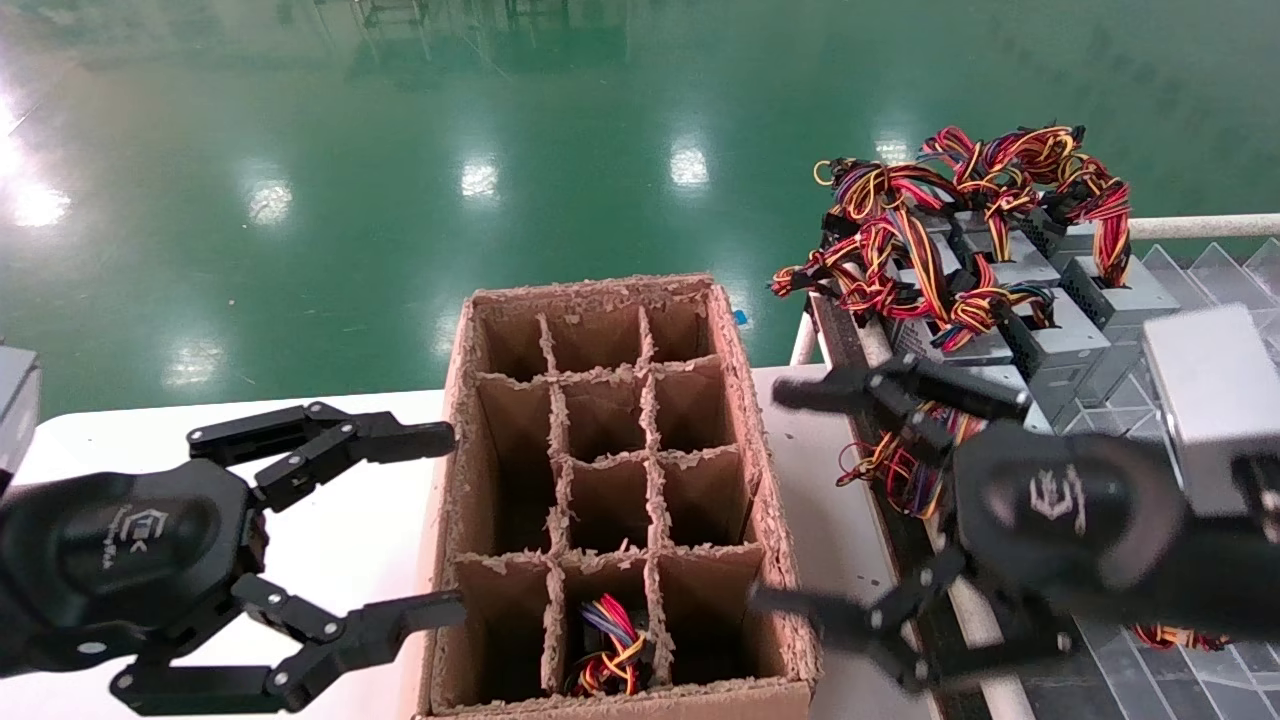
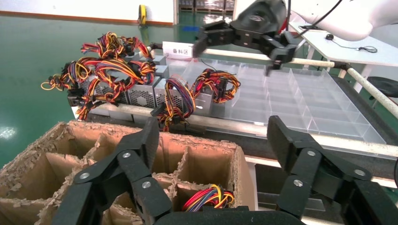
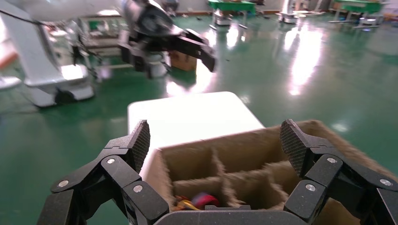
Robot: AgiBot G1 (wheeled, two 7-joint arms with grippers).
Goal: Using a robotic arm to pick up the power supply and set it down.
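Nearest: left hand (image 1: 455, 520), spread wide, empty, parked over white table (image 1: 330, 540) beside cardboard divider box (image 1: 770, 520). One near cell holding a unit with blue and purple strands (image 1: 610, 650); not the target. Right hand (image 1: 770, 500), spread wide, empty, at box's right edge, fingertips aimed toward box. Farther right and beyond: power supply (image 1: 1050, 350) among a row of grey units on clear tray (image 1: 1230, 270), wire bundles uppermost. Long axis not judged. Nearer arm: right; likely reach back and rightward.
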